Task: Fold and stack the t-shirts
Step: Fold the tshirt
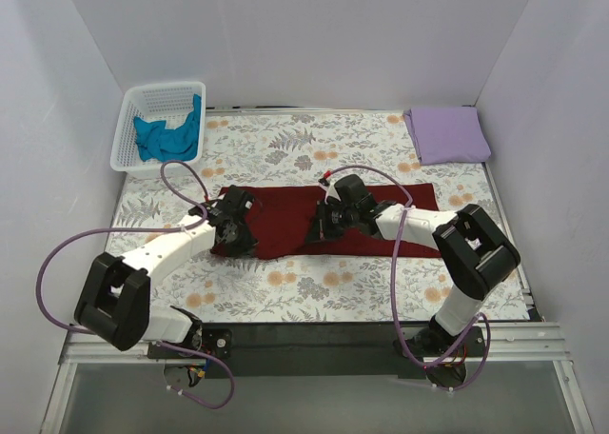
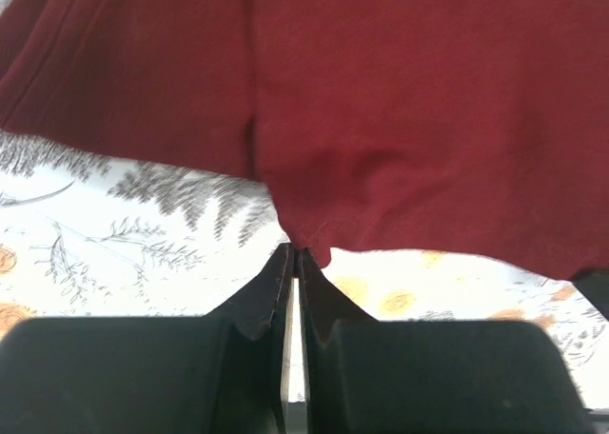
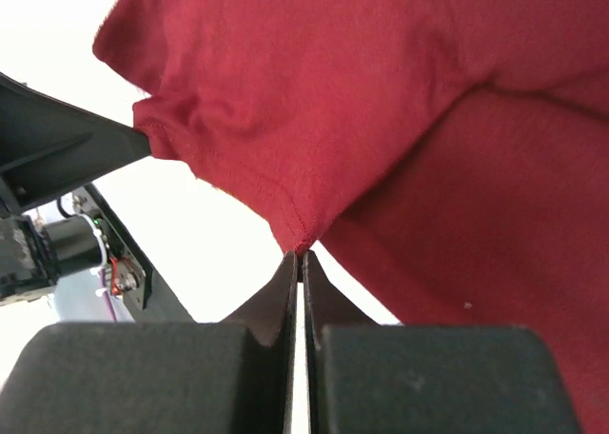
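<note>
Maroon fabric: the maroon t-shirt [image 1: 285,215] is being kept spread on the floral-print cloth [image 1: 314,148], mid-table, between the two arms.
Long axis: the shirt is being stretched left to right, roughly parallel to the near table edge.
Pointing: which end carries the collar cannot be told, as no neckline is being shown in any view.
Left gripper [image 1: 236,232]: the near-left edge of the shirt is being pinched. In the left wrist view the fingers [image 2: 252,305] are being pressed together, with a small tuck of maroon hem caught at their tips.
Fabric at left fingers: the shirt is being spread away beyond the tips, and a seam is running straight up from the pinch.
Right gripper [image 1: 322,226]: the near edge of the shirt is being gripped around its middle. In the right wrist view the fingers [image 3: 276,305] are being held closed on a stitched hem.
Fabric at right fingers: a fold is being held raised off the cloth, and it is draping up and to both sides of the tips.
Lavender t-shirt [image 1: 447,134]: it is lying folded at the far right corner, well apart from both grippers.
Teal t-shirt [image 1: 166,139]: it is lying crumpled inside the white lattice basket [image 1: 128,134] at the far left corner.
</note>
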Action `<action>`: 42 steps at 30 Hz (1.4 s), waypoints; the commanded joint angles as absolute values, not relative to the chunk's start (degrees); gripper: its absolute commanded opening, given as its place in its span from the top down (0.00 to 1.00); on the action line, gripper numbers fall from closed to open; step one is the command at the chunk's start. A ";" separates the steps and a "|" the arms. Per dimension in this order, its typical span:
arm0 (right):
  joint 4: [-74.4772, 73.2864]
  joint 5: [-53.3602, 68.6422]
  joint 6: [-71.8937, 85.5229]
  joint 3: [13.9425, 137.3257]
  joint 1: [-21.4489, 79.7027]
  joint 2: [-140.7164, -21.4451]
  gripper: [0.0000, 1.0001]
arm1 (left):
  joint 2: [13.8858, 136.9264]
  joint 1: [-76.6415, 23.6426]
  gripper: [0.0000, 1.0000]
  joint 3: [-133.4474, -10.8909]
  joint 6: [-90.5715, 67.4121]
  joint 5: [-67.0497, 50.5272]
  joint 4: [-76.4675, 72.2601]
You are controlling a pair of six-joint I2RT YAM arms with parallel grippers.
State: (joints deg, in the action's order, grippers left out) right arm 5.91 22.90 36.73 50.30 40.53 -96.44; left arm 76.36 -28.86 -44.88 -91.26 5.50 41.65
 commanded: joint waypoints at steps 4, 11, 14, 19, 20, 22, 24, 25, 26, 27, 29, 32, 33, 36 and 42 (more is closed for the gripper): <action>2.91 27.59 34.54 57.12 37.80 -99.57 0.99 | 80.59 -28.39 1.00 -52.29 -87.63 6.94 43.94; -3.34 29.35 31.82 65.21 36.21 -105.28 0.99 | 82.97 -24.62 1.00 -57.21 -84.73 6.51 44.12; -4.39 29.71 31.47 67.76 35.60 -107.30 0.99 | 84.28 -21.28 1.00 -58.36 -83.24 5.45 43.16; -5.10 30.15 31.46 70.83 34.72 -109.68 0.99 | 86.57 -18.29 1.00 -59.50 -81.48 4.66 41.23; -5.18 30.23 31.46 71.10 34.37 -110.30 0.99 | 87.44 -17.93 1.00 -59.68 -81.30 4.14 40.96; -5.19 30.32 31.46 71.63 34.19 -111.09 0.99 | 88.41 -17.14 1.00 -60.29 -80.69 3.96 40.08; -5.27 30.59 31.55 72.42 33.75 -112.06 0.99 | 89.82 -16.79 1.00 -60.91 -80.33 3.78 39.64; -5.27 30.76 31.64 72.68 33.66 -112.41 0.99 | 90.26 -16.79 1.00 -61.26 -80.07 3.78 39.12; -5.27 31.02 31.73 73.21 33.49 -113.02 0.99 | 91.22 -16.70 1.00 -61.69 -79.89 3.78 39.11; -5.36 31.29 31.90 73.47 33.31 -113.20 0.99 | 91.58 -16.61 1.00 -61.96 -79.81 3.95 39.11; -5.27 31.29 31.99 74.18 32.96 -113.82 0.99 | 92.28 -16.52 1.00 -62.66 -79.45 4.13 38.94; -5.27 31.55 32.25 74.88 32.52 -114.60 0.99 | 92.81 -16.44 0.99 -63.02 -79.28 4.83 38.67; -5.36 31.55 32.26 75.32 32.43 -114.78 0.99 | 93.07 -16.35 0.99 -63.19 -79.19 5.36 38.50; -5.27 31.64 32.43 76.28 32.26 -115.75 0.98 | 93.69 -16.35 0.98 -63.72 -78.66 6.06 38.32; -5.45 30.76 31.82 77.61 32.17 -116.63 0.93 | 94.04 -16.35 0.81 -64.07 -77.26 8.26 37.27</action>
